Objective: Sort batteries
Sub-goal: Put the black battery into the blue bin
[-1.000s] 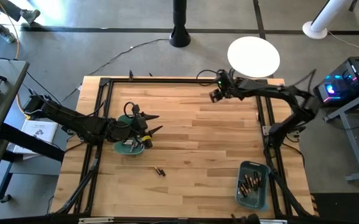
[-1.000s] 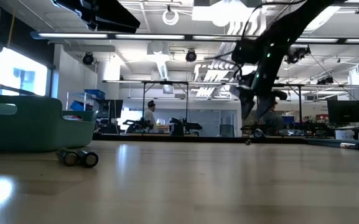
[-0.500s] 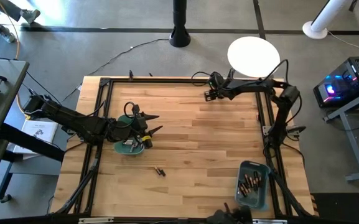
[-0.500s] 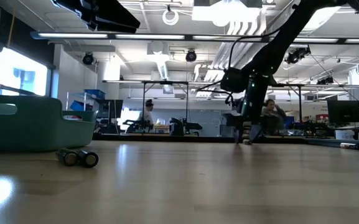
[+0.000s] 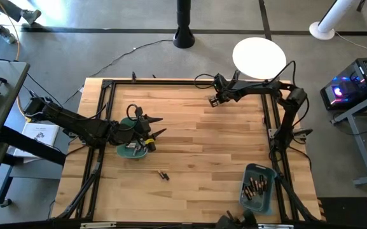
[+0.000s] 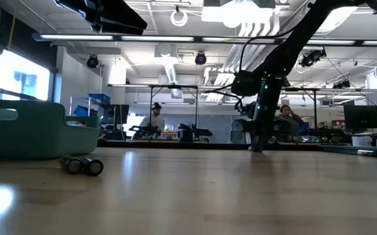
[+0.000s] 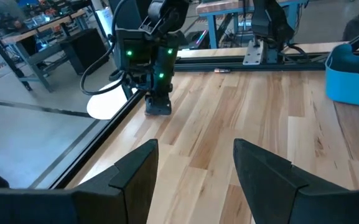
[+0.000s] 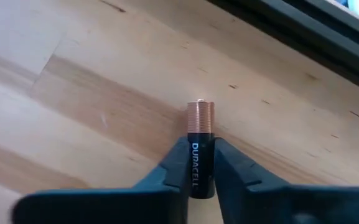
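A dark battery point(image 8: 196, 149) with a copper end lies on the wooden table near its far edge, and my right gripper point(image 5: 212, 102) is down on the table, shut on it. Two more batteries point(image 5: 163, 175) lie side by side on the table's near middle point(image 6: 81, 165). My left gripper point(image 5: 161, 125) hangs open and empty above a teal bin point(image 5: 132, 151) at the table's left. In the left wrist view its fingers point(image 7: 135, 171) stand wide apart. My right gripper pinches the battery's black body point(image 8: 195, 177) between its two fingers, one on each long side. The fingers slant steeply down from above and lie along the battery. The copper end point(image 8: 200, 117) sticks out past the fingertips. The battery lies against the table.
A second teal bin point(image 5: 258, 187) with several batteries in it stands at the near right corner. A black metal frame point(image 5: 107, 95) runs around the table's edges. A white round disc point(image 5: 259, 57) lies beyond the far edge. Bare wood lies between the arms.
My right gripper has come down to the table near the far edge, shifting a little toward the left, and has shut on the battery there. The left arm has kept still.
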`<state>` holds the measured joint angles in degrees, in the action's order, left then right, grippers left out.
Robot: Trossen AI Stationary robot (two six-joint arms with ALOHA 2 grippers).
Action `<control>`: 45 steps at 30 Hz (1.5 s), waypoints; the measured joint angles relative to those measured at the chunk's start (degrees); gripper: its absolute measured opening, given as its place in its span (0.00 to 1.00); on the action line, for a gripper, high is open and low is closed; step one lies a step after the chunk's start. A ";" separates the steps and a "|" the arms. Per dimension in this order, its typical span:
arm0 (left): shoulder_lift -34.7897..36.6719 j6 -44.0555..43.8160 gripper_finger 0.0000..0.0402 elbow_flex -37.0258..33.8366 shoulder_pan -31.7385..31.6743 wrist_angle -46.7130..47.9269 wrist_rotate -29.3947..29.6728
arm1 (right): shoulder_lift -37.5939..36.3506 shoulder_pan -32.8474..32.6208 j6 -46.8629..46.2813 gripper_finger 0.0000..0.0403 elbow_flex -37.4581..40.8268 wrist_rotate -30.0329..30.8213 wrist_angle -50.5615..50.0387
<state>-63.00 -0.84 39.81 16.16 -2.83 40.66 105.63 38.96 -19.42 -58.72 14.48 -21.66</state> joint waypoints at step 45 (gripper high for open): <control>0.00 -1.51 0.50 0.00 0.04 -0.09 -0.17 | -25.82 -101.26 -90.49 0.04 8.07 -16.11 -22.49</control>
<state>-63.00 -2.35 39.81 16.21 -2.92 40.49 79.82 -62.30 -109.91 -50.64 -1.63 -44.15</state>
